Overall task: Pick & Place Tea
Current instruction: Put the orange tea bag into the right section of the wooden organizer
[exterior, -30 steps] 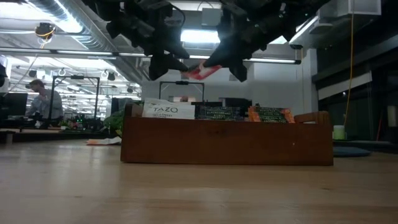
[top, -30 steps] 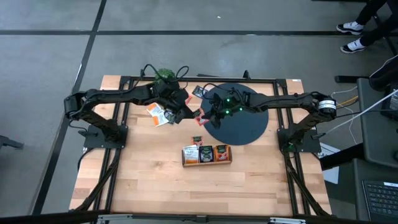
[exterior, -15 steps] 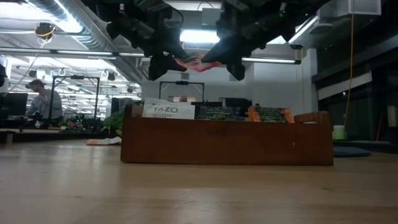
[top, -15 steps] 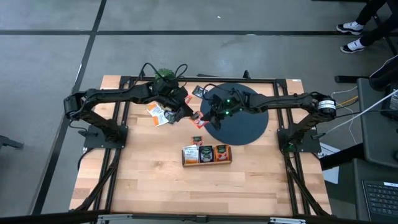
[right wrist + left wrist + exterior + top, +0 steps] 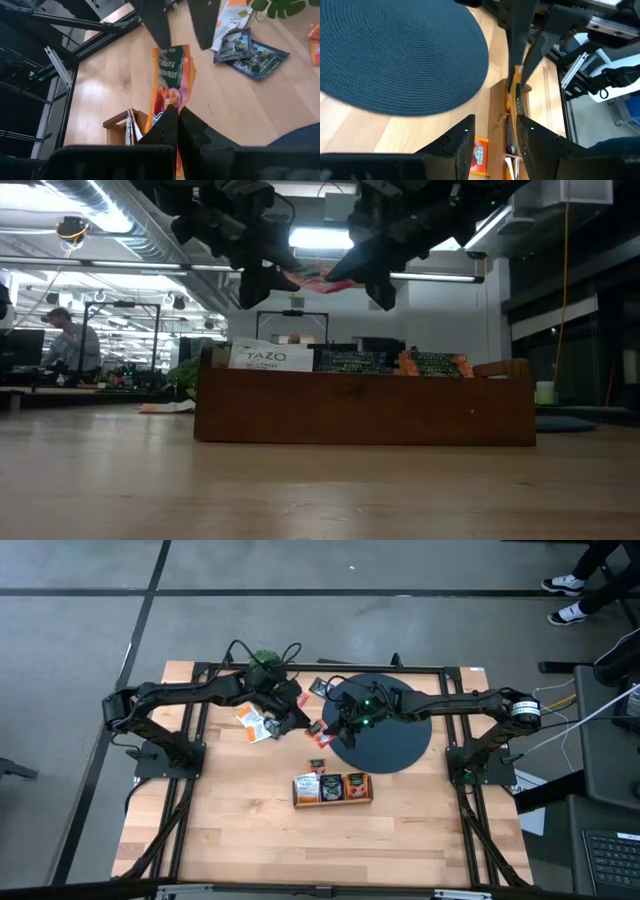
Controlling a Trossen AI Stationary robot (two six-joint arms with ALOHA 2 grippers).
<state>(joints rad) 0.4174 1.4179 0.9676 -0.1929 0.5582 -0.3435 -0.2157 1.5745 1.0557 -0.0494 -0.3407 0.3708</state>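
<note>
The right end effector (image 5: 175, 116) is clamped on an orange tea packet (image 5: 169, 75), held out between the parted fingers of the left end effector (image 5: 492, 132). If the right lets go before the left closes, the packet could drop to the desk (image 5: 250, 830).

tabletop (image 5: 240, 830) | disc (image 5: 395, 745) right-rear | box (image 5: 332, 789) centre, before disc | loose packets (image 5: 255, 723) left of disc | plant (image 5: 264, 661) rear

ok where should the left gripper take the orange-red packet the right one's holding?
On the flat orange-red tea packet, take the free end opposite the right gripper. Come end-on with the left gripper, one finger per broad face: it's thin and held mid-air.
</note>
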